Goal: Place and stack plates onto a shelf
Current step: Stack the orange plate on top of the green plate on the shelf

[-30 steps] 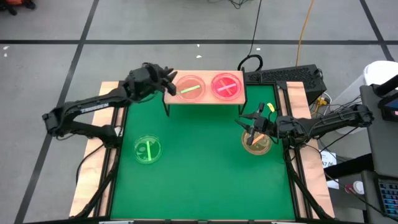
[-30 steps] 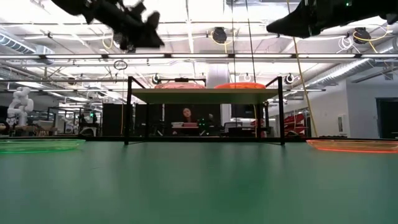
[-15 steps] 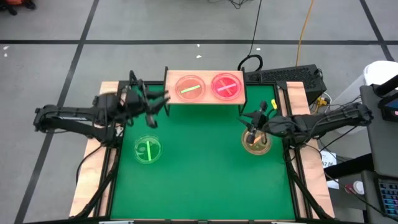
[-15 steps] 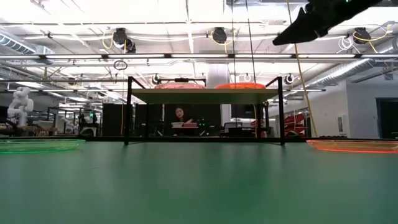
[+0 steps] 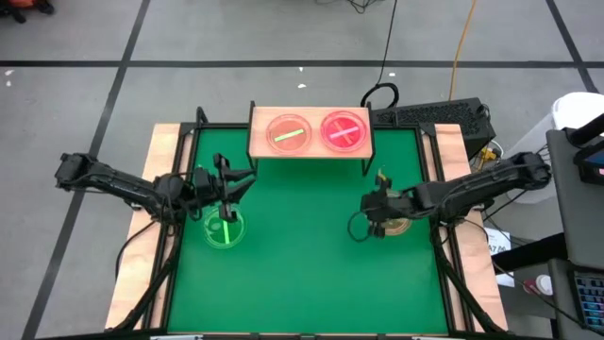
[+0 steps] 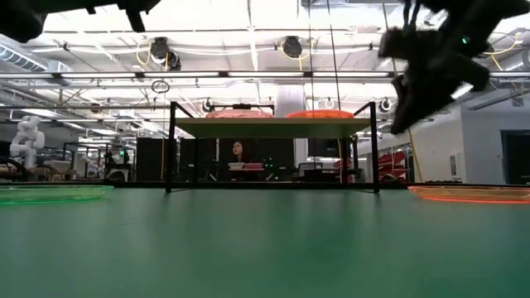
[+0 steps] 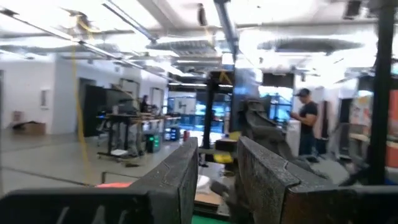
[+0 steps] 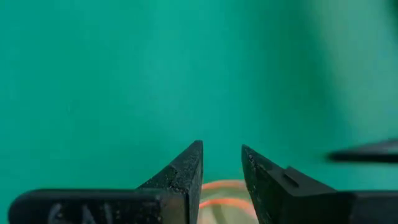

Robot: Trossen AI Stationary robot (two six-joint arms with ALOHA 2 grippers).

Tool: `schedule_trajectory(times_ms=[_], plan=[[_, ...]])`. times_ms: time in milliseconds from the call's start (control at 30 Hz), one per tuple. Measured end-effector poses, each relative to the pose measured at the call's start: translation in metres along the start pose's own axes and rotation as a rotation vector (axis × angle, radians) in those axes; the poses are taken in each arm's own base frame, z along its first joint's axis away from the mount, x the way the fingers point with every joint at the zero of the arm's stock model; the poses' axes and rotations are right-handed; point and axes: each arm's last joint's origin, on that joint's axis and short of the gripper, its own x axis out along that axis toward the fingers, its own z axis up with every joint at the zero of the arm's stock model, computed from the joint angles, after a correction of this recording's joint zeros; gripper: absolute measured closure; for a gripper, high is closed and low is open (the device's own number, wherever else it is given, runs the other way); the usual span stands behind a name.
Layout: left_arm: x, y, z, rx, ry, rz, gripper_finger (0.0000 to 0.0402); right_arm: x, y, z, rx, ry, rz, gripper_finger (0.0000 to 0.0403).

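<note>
The light-wood shelf (image 5: 310,151) stands at the table's far edge on black legs. Two pink plates rest on it, one with a green bar (image 5: 289,133) and one with a pink bar (image 5: 343,130). A green plate (image 5: 225,229) lies flat on the table at the left, and an amber plate (image 5: 398,227) at the right. My left gripper (image 5: 236,178) is open and hovers level just beyond the green plate's far rim, pointing right. My right gripper (image 5: 377,215) is open and points down above the amber plate's left rim (image 8: 217,190), clear of the table (image 6: 407,116).
Bare green table lies between the two plates and in front of the shelf (image 6: 272,126). A keyboard (image 5: 444,115) and cables sit beyond the table's far right corner. A person stands in the room behind (image 7: 306,118).
My left gripper has drawn back from the shelf's left end toward the table's left and near side, ending beside the green plate. My right gripper has tipped from about level to pointing steeply down, dropped lower and shifted slightly left over the amber plate's rim. The plates have stayed put.
</note>
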Motion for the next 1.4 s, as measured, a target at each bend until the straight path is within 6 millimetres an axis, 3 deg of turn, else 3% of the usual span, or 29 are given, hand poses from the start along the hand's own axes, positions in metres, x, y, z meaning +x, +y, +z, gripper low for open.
schedule_trajectory(times_ms=[300, 633, 833, 1200, 1400], plan=[[0.000, 0.003, -0.004, -0.004, 0.020, 0.027, 0.0282, 0.034, 0.011, -0.030, 0.070, 0.225, 0.061, 0.0309], [0.000, 0.003, -0.004, -0.044, 0.018, 0.027, 0.0282, 0.045, 0.011, -0.060, 0.152, 0.330, 0.085, 0.0309], [0.000, 0.003, -0.004, -0.041, 0.019, 0.027, 0.0282, 0.042, 0.010, -0.060, 0.120, 0.314, 0.095, 0.0309], [0.000, 0.004, -0.006, -0.031, 0.042, 0.036, 0.0282, 0.018, 0.002, -0.050, 0.215, 0.151, 0.155, 0.0309], [0.000, 0.004, -0.006, -0.032, 0.043, 0.037, 0.0282, 0.013, 0.017, -0.045, 0.194, 0.083, 0.246, 0.0309]])
